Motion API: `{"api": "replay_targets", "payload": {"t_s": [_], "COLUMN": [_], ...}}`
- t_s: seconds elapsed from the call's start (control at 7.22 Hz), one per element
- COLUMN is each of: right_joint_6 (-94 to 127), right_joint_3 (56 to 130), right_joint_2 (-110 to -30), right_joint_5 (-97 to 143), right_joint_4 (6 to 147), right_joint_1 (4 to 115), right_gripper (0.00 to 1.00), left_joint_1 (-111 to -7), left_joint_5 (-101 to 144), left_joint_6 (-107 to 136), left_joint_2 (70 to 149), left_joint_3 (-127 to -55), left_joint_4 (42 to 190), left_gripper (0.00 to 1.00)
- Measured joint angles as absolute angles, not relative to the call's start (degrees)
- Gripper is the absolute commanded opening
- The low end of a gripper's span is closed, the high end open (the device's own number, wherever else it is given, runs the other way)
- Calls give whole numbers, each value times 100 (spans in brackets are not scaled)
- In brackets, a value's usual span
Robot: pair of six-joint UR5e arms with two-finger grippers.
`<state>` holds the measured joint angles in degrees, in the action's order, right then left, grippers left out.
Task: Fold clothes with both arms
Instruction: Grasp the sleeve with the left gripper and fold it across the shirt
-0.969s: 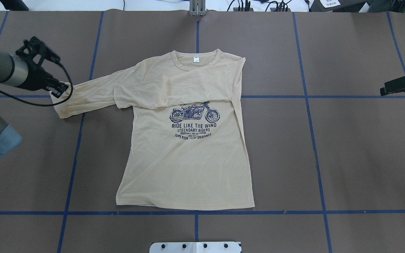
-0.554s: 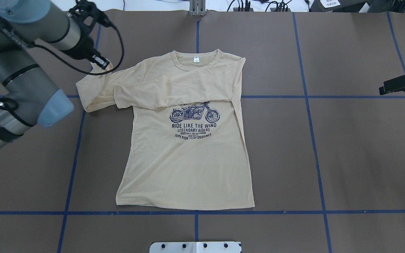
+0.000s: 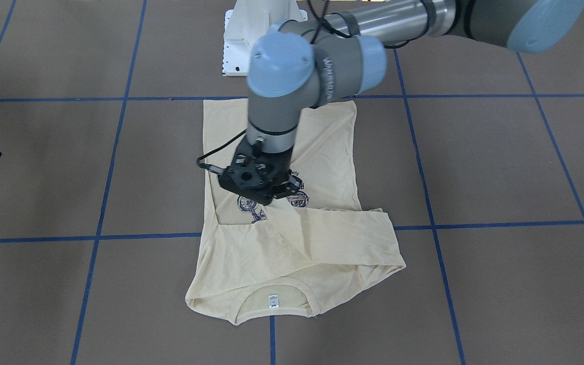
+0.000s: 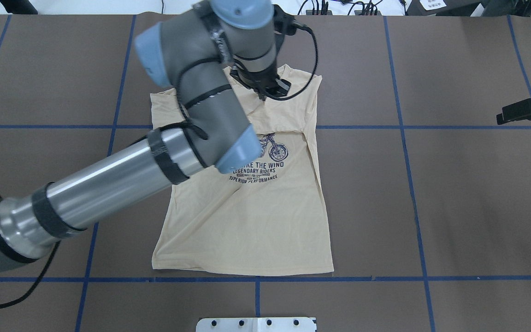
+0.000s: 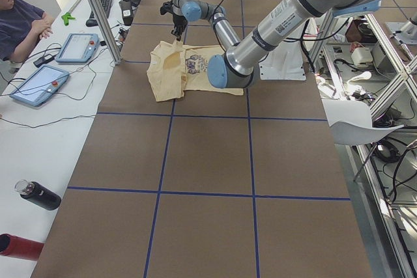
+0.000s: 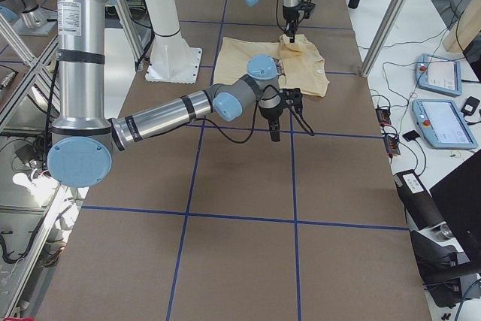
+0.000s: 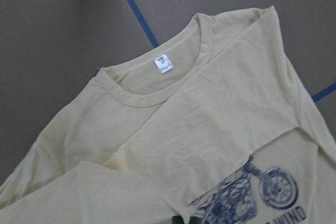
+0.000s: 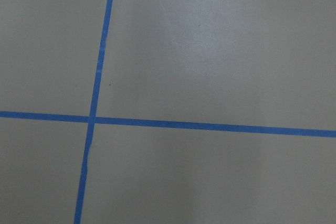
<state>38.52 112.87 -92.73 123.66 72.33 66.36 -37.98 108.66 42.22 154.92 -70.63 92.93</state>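
Note:
The cream-yellow shirt point(image 4: 247, 221) lies flat, print side up, its collar away from the robot base. Its neck label point(image 3: 272, 300) and motorcycle print point(image 4: 258, 170) show. One sleeve lies folded across the chest. My left gripper point(image 4: 272, 92) hangs over the upper chest just below the collar, shut on the other sleeve's cuff, and cloth rises up to it. From the front, the left gripper point(image 3: 261, 197) covers part of the print. My right gripper point(image 4: 503, 119) hovers off the shirt at the table's right side, edge-on, and I cannot tell whether it is open or shut.
Blue tape lines point(image 4: 404, 127) grid the brown table. The white pedestal base point(image 4: 256, 324) sits at the near edge. A seated person point(image 5: 19, 21), tablets and bottles point(image 5: 39, 194) are on the side bench beyond the far edge.
My left arm swung from the table's left side to over the shirt's chest, carrying the sleeve cuff across the body. The right gripper stayed put.

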Motion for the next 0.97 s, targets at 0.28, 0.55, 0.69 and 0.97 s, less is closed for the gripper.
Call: {"api": "replay_targets", "payload": {"t_s": [0.28,0.55,0.69,0.97], "right_joint_6": [3858,3860,3893,4438], "right_joint_3": [11280,11278,11281,11326], "right_joint_2": [-9273,-9271,-9238,-9015], "right_joint_5": [12366,12366,12366,12365], "right_joint_4": [7233,7233,7233,7232], "right_joint_1": [6636,6636,6636,6556], "right_gripper": [100,100,100,100], "left_joint_1": [-3476,-3365,-3354,-3351], "left_joint_5": [10676,10648,10652,10660], "left_joint_6": [5052,5367,5370,5324], "left_joint_2": [16170,16305,16296,15881], "left_joint_3": [-5969,-5710,-5772,-6390], "left_joint_4": [9843,10213,10254,10241], "left_gripper": [100,100,100,100]}}
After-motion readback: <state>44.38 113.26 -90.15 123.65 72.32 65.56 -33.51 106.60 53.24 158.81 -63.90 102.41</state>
